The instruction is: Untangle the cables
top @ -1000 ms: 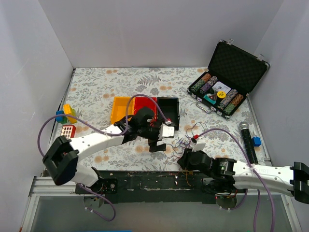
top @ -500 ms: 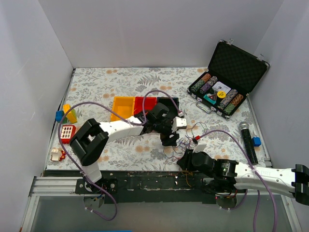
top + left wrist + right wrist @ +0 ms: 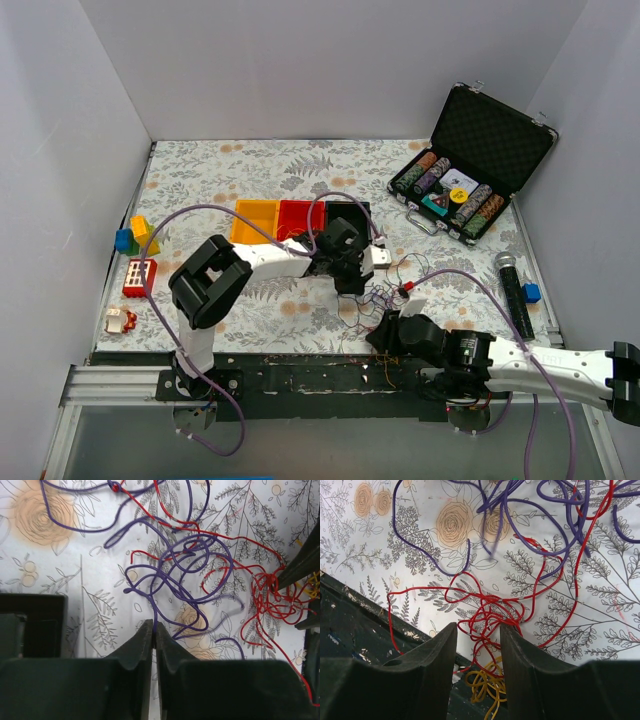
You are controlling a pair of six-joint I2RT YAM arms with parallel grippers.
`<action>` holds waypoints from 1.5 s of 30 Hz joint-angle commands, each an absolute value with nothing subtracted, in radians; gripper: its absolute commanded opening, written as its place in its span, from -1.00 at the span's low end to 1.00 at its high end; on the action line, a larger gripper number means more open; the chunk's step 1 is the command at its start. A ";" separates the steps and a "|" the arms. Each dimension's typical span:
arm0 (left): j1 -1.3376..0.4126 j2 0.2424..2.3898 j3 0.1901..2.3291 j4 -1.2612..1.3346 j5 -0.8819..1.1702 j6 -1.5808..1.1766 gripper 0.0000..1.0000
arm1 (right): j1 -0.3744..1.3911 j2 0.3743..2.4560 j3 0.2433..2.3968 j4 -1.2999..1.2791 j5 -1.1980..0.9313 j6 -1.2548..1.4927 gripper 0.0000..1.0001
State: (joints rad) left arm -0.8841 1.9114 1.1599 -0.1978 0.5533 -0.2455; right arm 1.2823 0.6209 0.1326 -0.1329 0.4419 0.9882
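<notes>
Left gripper (image 3: 154, 626): jaws pinched together on a thin dark purple flexible cable (image 3: 187, 547), whose loops lie just ahead on the floral-print table cover (image 3: 45, 515). Right gripper (image 3: 478, 627): jaws apart, straddling a scribbly red cable clump (image 3: 487, 612) (cannot tell whether any strand is nipped). A thin orange-yellow cable coil (image 3: 482, 685) lies just beneath the clump.

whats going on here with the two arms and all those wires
Two robot arms are sorting out a tangle of thin cables. The left gripper has its fingers pinched on a purple cable at the near edge of the purple knot. The right gripper is open, its fingers on either side of a red clump, with a yellow cable just below it. The colours are not yet separated.
</notes>
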 commanded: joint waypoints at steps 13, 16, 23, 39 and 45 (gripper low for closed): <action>-0.862 1.579 1.342 -0.354 0.575 -0.337 -1.00 | 1.279 0.557 0.086 -0.232 0.476 1.089 -0.03; -0.854 1.543 1.437 -0.423 0.568 -0.347 -1.00 | 1.279 0.551 0.086 -0.230 0.476 1.094 -0.03; -0.854 1.396 1.535 -0.443 0.437 -0.311 -1.00 | 1.279 0.592 0.100 -0.230 0.476 1.106 -0.02; -0.847 1.220 1.562 -0.037 -0.181 -0.132 -1.00 | 1.281 0.710 0.144 -0.198 0.465 1.085 -0.02; -0.599 1.174 1.433 -0.015 -0.149 -0.302 -1.00 | 1.279 0.687 0.141 -0.201 0.459 1.086 -0.02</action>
